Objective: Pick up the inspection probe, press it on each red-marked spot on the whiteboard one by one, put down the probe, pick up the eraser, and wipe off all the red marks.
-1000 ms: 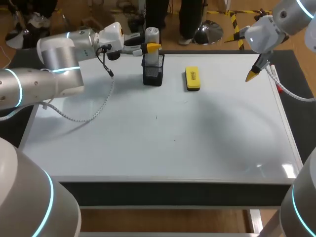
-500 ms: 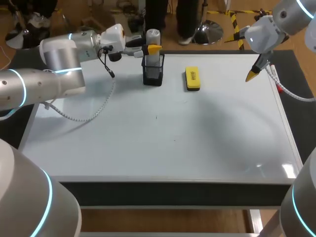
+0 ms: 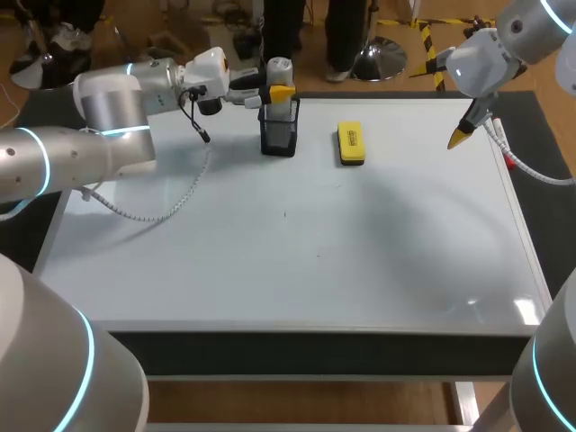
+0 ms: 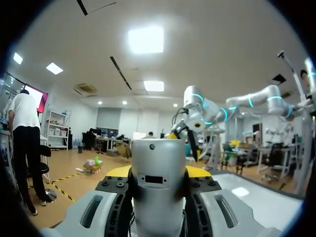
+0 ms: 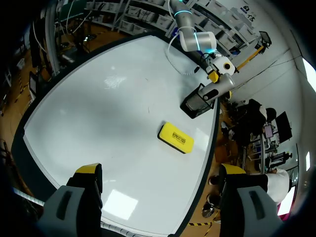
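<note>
**Pinched: the inspection probe (image 4: 158, 168)**

Our left gripper (image 3: 277, 90) squeezes it from both sides — it stands upright in the black mesh holder (image 3: 278, 135). The yellow eraser (image 3: 350, 144) lies near, on the whiteboard (image 3: 360, 252). Our right gripper (image 5: 160, 170) hangs with fingers spread, well apart.

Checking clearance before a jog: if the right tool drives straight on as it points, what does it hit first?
Probably bare whiteboard, beside the yellow eraser. Nothing shows between the open right tool and the board, though depth is unclear.
</note>
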Available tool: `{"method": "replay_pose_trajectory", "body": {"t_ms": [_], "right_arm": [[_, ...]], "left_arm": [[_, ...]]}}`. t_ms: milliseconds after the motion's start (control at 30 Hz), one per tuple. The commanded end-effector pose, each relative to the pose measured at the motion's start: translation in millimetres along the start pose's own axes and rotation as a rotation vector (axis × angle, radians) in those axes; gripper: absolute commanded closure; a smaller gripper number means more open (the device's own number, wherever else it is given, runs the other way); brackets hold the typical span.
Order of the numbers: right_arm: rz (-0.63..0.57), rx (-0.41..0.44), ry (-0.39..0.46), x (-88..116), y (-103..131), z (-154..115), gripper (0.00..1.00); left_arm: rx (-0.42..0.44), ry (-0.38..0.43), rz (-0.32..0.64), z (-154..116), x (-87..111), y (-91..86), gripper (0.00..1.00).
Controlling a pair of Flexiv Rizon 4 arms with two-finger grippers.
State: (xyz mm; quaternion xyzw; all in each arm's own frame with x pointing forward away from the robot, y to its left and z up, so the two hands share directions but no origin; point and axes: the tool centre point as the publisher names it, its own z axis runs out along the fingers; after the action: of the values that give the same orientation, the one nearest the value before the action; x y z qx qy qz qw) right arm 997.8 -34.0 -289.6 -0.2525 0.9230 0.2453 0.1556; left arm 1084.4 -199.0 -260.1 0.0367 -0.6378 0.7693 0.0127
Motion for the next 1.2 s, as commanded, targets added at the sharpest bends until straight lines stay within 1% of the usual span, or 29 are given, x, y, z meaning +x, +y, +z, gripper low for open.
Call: {"method": "replay_pose_trajectory", "body": {"t_ms": [33, 67, 100, 267, 300, 333, 433, 633, 833, 1033, 1200], "right_arm": [[-0.001, 0.003, 0.004, -0.4, 0.1, -0.4, 0.0], [-0.001, 0.003, 0.004, -0.4, 0.1, -0.4, 0.0], [-0.001, 0.003, 0.004, -0.4, 0.1, -0.4, 0.0], [-0.001, 0.003, 0.004, -0.4, 0.1, -0.4, 0.0], [-0.001, 0.003, 0.004, -0.4, 0.1, -0.4, 0.0], [-0.001, 0.003, 0.004, -0.4, 0.1, -0.4, 0.0], [-0.001, 0.003, 0.004, -0.4, 0.1, -0.4, 0.0], [-0.001, 0.003, 0.004, -0.4, 0.1, -0.4, 0.0], [-0.001, 0.003, 0.004, -0.4, 0.1, -0.4, 0.0], [-0.001, 0.003, 0.004, -0.4, 0.1, -0.4, 0.0], [-0.001, 0.003, 0.004, -0.4, 0.1, -0.4, 0.0]], "left_arm": [[0.003, 0.015, -0.003, 0.0, -2.9, 0.8, 0.73], [0.0, 0.019, -0.004, 0.5, -2.6, 0.7, 0.45], [-0.001, 0.02, -0.004, 0.8, -2.4, 0.7, 0.0], [-0.009, 0.029, 0.002, 0.6, -1.0, -1.2, 0.0], [-0.016, 0.04, 0.01, 0.2, -0.9, -1.9, 0.0], [-0.036, 0.042, 0.031, -0.4, -0.6, -2.8, 0.0], [-0.062, 0.055, 0.065, -2.3, 1.1, -6.2, 0.0], [-0.114, 0.068, 0.147, -11.4, 2.8, -20.7, 0.0], [-0.221, 0.055, 0.256, -25.7, 2.0, -29.0, 0.0], [-0.314, 0.033, 0.334, -46.1, -1.2, -35.2, 0.0], [-0.399, -0.009, 0.384, -65.2, -5.8, -38.6, 0.0]]}}
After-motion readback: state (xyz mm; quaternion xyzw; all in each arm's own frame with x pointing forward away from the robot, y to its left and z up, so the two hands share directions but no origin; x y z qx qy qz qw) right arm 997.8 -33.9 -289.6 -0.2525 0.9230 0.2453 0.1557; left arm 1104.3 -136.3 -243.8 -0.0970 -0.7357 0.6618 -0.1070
